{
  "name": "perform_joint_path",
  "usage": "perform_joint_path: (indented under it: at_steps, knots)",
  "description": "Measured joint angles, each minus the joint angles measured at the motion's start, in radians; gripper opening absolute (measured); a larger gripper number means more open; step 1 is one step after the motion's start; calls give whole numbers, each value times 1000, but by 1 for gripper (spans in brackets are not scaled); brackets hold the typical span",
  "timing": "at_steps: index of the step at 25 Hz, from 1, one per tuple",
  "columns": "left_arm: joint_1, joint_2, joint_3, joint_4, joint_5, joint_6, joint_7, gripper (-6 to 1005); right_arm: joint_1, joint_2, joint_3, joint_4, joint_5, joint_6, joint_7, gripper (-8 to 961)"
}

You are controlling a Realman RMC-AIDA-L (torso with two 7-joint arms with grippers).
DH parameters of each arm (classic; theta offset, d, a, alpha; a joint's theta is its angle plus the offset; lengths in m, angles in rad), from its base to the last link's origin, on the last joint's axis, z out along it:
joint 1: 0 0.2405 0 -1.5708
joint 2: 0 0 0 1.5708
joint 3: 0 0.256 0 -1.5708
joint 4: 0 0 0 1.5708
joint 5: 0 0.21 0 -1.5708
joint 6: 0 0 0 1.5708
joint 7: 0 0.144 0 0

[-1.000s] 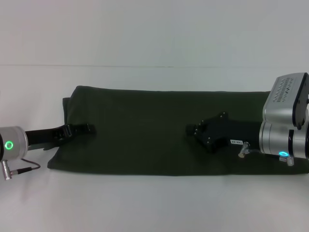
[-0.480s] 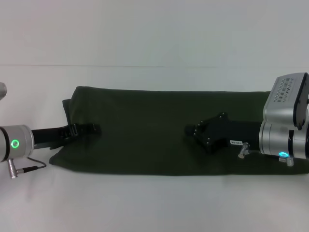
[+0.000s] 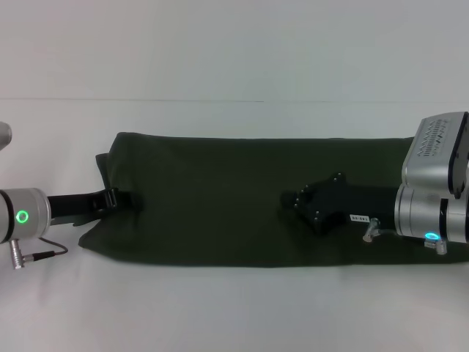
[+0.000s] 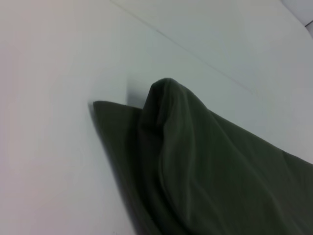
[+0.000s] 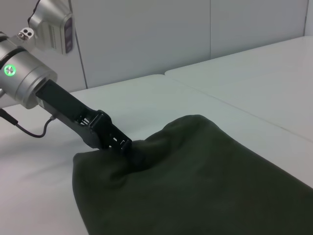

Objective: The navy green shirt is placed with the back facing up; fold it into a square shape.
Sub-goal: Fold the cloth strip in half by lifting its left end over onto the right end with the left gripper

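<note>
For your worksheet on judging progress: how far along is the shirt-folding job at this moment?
Done: the navy green shirt already lies as a long narrow band on the table. In hand: the left gripper digs into the shirt's left end, bunching it; the right gripper rests over the middle. Left: folding the band's ends over into a square.

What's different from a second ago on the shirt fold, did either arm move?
The left gripper barely moved but partly closed at the navy green shirt's left end, where the cloth now bunches up around its tip. The right gripper stayed put over the shirt's middle, and the long folded band lies as before.
</note>
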Motion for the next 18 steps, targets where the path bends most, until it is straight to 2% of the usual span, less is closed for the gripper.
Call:
perform_joint_path:
  at_steps: [13, 18]
  knots:
    - [1, 6, 4, -3, 6, 1, 3, 58, -1, 0, 0, 0, 0, -6, 0, 0]
    - [1, 31, 0, -9, 6, 13, -3, 58, -4, -2, 8, -4, 0, -32, 1, 0]
